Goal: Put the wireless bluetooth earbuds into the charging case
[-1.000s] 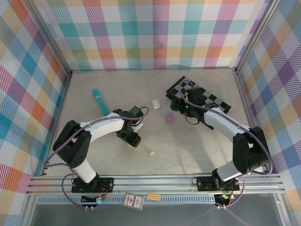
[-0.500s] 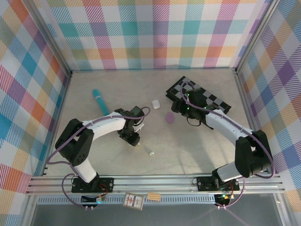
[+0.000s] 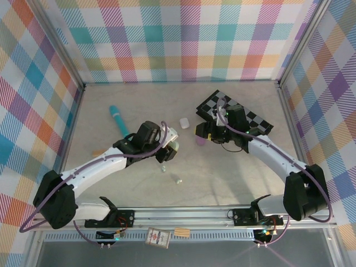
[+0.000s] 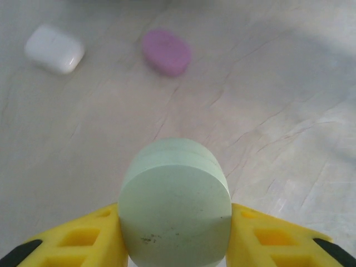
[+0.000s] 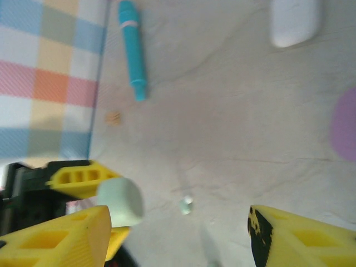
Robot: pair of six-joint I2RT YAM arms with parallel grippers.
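Observation:
My left gripper (image 3: 170, 151) (image 4: 174, 222) is shut on a mint green charging case (image 4: 174, 206) (image 3: 173, 147) (image 5: 119, 201), which is raised off the table between its yellow fingers (image 4: 83, 239). Two tiny earbuds (image 3: 163, 168) (image 3: 177, 179) lie on the table just below it; one pale green bud (image 5: 186, 204) appears in the right wrist view. My right gripper (image 3: 201, 132) (image 5: 178, 239) stands open and empty beside a lilac case (image 3: 200, 141) (image 4: 166, 52) (image 5: 345, 122). A white case (image 3: 184, 123) (image 4: 54, 49) (image 5: 295, 21) lies a little farther back.
A teal pen (image 3: 118, 119) (image 5: 132, 47) lies at the back left. A black and white chequered board (image 3: 245, 115) sits at the back right under the right arm. A small orange scrap (image 5: 113, 117) lies near the left wall. Chequered walls enclose the table.
My left gripper has closed on the mint green case and carried it up and to the right as the arm stretched out. The right gripper has shifted slightly left, staying open.

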